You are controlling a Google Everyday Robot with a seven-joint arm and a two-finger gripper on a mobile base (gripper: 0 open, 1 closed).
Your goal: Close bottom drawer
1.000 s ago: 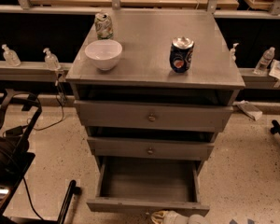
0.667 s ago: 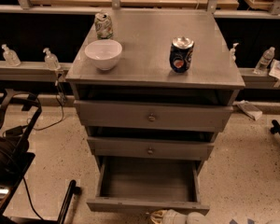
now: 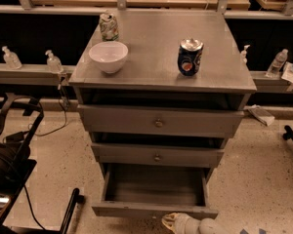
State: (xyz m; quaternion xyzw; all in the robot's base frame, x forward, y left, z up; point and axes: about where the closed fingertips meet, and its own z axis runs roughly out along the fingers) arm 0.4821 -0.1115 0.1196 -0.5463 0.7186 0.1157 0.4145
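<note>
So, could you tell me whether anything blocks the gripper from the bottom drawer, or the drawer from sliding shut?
Nothing visible does. The gripper sits just in front of the open bottom drawer, at the picture's lower edge, and its inside looks empty.

One camera - it stands in front of the cabinet and looks down on it from higher than its top, facing the ledge behind. It is near enough that the cabinet fills the middle of the view, from its top surface down to the floor. The bottom drawer lies by the lower edge, seen into from above. The gripper pokes in at the very bottom edge - just in front of that drawer, a little right of centre.
</note>
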